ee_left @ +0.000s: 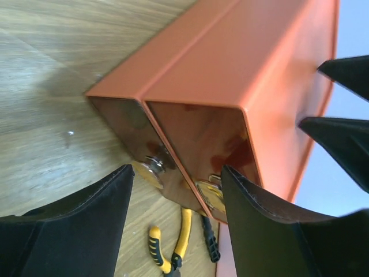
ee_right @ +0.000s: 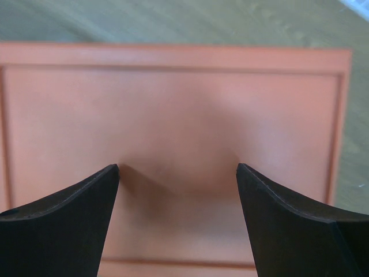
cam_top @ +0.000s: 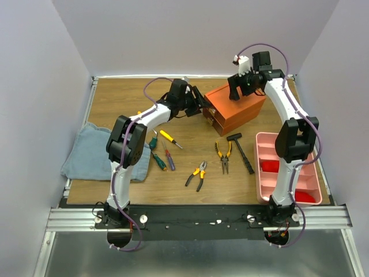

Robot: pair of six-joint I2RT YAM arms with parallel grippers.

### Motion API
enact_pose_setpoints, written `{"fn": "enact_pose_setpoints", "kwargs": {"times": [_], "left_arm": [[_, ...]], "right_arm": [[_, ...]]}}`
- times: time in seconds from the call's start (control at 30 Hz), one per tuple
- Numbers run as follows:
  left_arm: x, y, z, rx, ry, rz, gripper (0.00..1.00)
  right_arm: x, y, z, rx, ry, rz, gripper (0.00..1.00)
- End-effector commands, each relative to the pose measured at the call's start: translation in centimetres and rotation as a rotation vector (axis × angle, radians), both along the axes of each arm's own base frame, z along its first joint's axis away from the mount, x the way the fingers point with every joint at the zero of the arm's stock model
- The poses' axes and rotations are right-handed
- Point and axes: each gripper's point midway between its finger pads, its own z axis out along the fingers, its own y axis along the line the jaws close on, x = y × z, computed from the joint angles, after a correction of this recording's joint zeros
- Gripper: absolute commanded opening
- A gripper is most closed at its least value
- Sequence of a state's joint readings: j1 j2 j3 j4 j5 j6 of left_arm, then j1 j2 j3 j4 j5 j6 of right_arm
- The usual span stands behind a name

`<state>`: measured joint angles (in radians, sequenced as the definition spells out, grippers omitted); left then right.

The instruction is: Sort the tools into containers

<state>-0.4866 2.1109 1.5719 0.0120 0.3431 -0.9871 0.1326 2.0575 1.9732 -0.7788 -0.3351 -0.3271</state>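
Across the wooden table you see every item of the scene, listed from largest to smallest. At the left edge lies a crumpled blue cloth; at the right edge stands a pink tray with dividers and red objects inside. Toward the back, between the two arms, sits the orange cabinet, its two clear drawers shut and facing your left arm. The left gripper hangs just in front of those drawers with its fingers spread wide, gripping nothing. The right gripper is poised over the cabinet's top panel, fingers likewise spread (whether they touch the panel cannot be told). All tools lie loose on the wood in front of the cabinet: a black hammer beside the tray, yellow-handled pliers just left of it, orange-handled pliers nearer you, then a yellow screwdriver, a red-blue screwdriver and a green screwdriver near the cloth. Smallest are the two drawer pulls.
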Motion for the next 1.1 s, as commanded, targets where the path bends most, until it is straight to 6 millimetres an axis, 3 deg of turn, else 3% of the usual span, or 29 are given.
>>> {"fn": "enact_pose_setpoints", "kwargs": {"times": [0.0, 0.1, 0.33, 0.5, 0.73, 1.07], "left_arm": [[-0.2, 1.7, -3.1, 0.185, 0.079, 0.033, 0.72], [0.4, 1.8, -2.3, 0.225, 0.064, 0.029, 0.72], [1.0, 0.5, 1.6, 0.189, -0.057, -0.050, 0.73], [-0.4, -1.2, 3.0, 0.095, -0.108, -0.151, 0.78], [-1.8, -2.5, 0.7, 0.103, -0.037, -0.194, 0.79], [-2.8, -2.6, 1.5, 0.137, -0.064, -0.206, 0.79]], "right_arm": [[2.5, -2.5, -2.6, -0.180, -0.032, -0.098, 0.92], [3.6, -3.6, -3.6, -0.245, -0.047, -0.150, 0.94], [3.9, -3.5, -4.7, -0.247, -0.033, -0.149, 0.95], [3.8, -3.5, -5.2, -0.246, -0.019, -0.147, 0.96], [3.6, -3.4, -5.3, -0.240, -0.012, -0.143, 0.96], [2.7, -3.7, -7.2, -0.267, 0.032, -0.129, 0.99]]}}
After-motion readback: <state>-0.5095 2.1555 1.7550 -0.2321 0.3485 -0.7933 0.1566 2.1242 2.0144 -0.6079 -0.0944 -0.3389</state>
